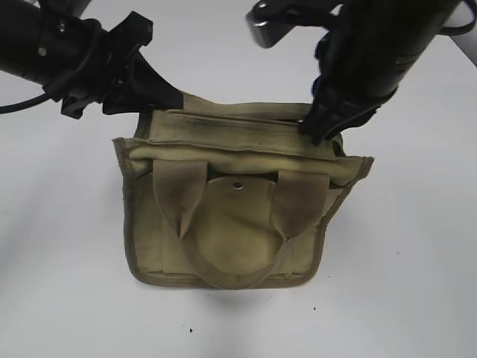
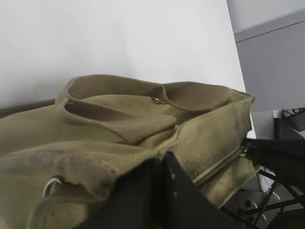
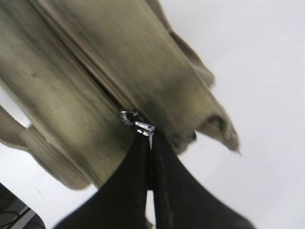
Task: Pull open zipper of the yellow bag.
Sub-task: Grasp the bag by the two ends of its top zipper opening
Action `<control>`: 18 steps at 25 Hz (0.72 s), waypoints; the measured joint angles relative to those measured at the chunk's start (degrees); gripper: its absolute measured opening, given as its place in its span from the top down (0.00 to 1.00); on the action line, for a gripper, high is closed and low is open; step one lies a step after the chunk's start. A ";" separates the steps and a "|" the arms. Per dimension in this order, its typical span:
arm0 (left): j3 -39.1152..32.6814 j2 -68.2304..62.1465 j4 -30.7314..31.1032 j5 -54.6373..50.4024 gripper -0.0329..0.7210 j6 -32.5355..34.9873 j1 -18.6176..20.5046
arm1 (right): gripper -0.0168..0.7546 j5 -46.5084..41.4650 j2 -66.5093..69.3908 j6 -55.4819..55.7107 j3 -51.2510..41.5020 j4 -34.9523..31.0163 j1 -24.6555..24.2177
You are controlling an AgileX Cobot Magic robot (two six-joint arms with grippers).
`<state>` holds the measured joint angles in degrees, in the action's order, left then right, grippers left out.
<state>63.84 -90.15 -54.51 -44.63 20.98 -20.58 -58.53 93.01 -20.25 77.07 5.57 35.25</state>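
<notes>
We've got the yellow bag [image 1: 238, 216] sitting mid-table, handles toward us, zipper [image 1: 238, 123] running along its top. Our right gripper [image 3: 150, 138] is pinched tight on the little silver pull tab [image 3: 138, 123] at the zipper's right end. Our left gripper [image 1: 168, 98] is clamped on the cloth at the top left corner. Soft, floppy canvas, we reckon: it'll bunch unless that corner anchors it, so the tab is the spot to pull.

Left gripper [image 2: 159, 188] clamped tight on the top left corner of the yellow bag [image 2: 95, 143], webbing handles [image 2: 143, 102] flopped on top, zipper [image 2: 217, 167] running right.
</notes>
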 joint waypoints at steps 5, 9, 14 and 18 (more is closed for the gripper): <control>0.00 0.00 0.38 0.22 0.95 0.00 0.00 | 0.98 -4.77 -1.80 0.75 0.00 -2.51 -7.47; 0.00 0.04 0.50 0.22 0.95 0.00 0.00 | 0.98 -6.39 -2.08 0.79 0.00 -6.32 -10.51; 0.00 0.52 1.32 0.03 0.85 0.00 0.00 | 0.81 -6.85 -2.47 1.92 0.00 -13.35 -10.69; 0.00 4.20 5.13 -0.68 0.53 0.00 0.00 | 0.48 -9.71 -4.93 5.38 -0.10 -14.39 -10.69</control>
<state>63.84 -85.95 -49.38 -45.31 20.98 -20.58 -68.24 88.08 -14.86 76.96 -8.81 24.56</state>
